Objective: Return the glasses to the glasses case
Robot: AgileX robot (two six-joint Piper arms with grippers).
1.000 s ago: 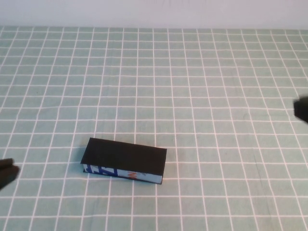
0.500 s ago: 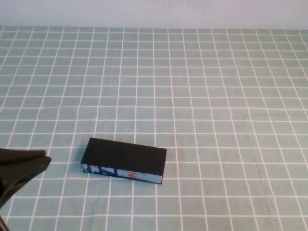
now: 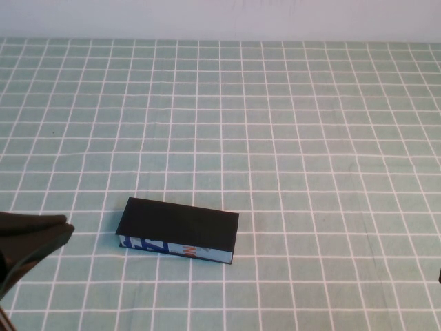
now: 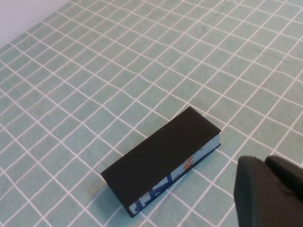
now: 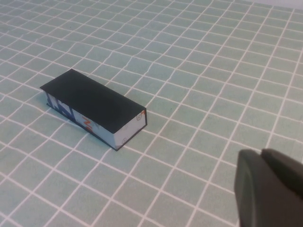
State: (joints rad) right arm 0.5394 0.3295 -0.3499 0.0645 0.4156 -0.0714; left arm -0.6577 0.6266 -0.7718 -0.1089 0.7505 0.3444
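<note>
A: What's sitting on the counter (image 3: 289, 124) right now?

B: The counter is wearing a green cloth with a white grid, and that's filling most of the high view. One thing is lying on it: the glasses case (image 3: 178, 230), flat, lid shut, black top facing up. Taking the case as the landmark from here on.

A: Orientation of the case?

B: It's lying slightly skewed to the grid lines. Its light-blue front side with the dark-blue and orange marks is facing the robot's side. Same marks are showing along its long side in the left wrist view (image 4: 163, 165) and the right wrist view (image 5: 94, 108).

A: The glasses?

B: Not showing in any view. With the lid shut I can't tell whether they're inside.

A: Left gripper?

B: The left gripper (image 3: 27, 241) is hanging off the case's left end, on the robot's side of it, near but clear of it. Only a dark wedge of it is showing at the frame edge. Its fingers look pressed together with nothing between them. In the left wrist view the dark tip (image 4: 270, 191) is sitting just off the case's front side, not touching.

A: Right gripper?

B: The right gripper (image 5: 270, 189) is sitting well apart from the case, off its right end. Only a dark blurred block is showing in its own wrist view, so open or closed, can't tell.
</note>
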